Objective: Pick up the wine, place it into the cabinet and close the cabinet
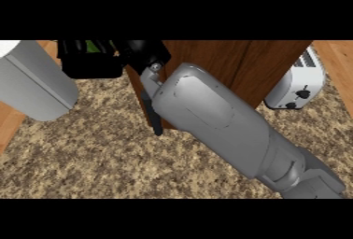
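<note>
My right forearm crosses the head view from the lower right up to the wooden cabinet (pixel 234 60) at the top. My right hand (pixel 93 66) shows as a black mass left of the cabinet's edge. Between its fingers a green sliver of the wine bottle (pixel 92 45) is visible, while the rest of the bottle is hidden. The cabinet door (pixel 140 93) stands edge-on beside my wrist, with its dark handle (pixel 156 123) below. A grey canister-like object stands at the upper left, and my left arm does not show.
A silver toaster (pixel 296 84) stands against the cabinet's right side. The speckled granite counter (pixel 103 154) spreads below and to the left. Wooden floor shows at the left and right edges.
</note>
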{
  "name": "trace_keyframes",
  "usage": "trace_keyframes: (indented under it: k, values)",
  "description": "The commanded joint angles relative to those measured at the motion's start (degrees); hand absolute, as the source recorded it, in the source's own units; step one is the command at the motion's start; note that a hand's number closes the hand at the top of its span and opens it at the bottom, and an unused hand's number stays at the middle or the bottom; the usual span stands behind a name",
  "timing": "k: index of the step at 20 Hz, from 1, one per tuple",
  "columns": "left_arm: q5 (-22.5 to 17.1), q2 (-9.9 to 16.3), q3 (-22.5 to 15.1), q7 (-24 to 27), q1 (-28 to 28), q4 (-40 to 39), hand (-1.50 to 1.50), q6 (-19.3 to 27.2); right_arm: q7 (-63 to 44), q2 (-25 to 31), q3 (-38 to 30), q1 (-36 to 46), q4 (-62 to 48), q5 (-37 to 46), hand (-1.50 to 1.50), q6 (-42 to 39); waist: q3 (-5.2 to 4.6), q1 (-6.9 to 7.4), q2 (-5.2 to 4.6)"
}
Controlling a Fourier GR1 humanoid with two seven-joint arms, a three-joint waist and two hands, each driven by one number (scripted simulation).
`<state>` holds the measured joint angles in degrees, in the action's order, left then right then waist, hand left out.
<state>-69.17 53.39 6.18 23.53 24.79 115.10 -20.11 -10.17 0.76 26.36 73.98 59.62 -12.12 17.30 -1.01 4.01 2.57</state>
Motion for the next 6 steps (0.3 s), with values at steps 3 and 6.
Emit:
trace_keyframes:
  k: [3,6]
  values:
    - [-0.92,0.20,-0.03,-1.05,-0.33,1.10,1.50,0.93,1.70,6.51,-3.49,-5.03,-10.44,1.24,1.50,0.95,0.93,-1.58,-4.41]
    - [-0.93,0.51,1.74,-0.64,-1.15,0.49,1.50,1.04,2.33,6.19,-3.56,-4.86,-10.63,1.17,1.50,0.36,0.86,-1.41,-4.22]
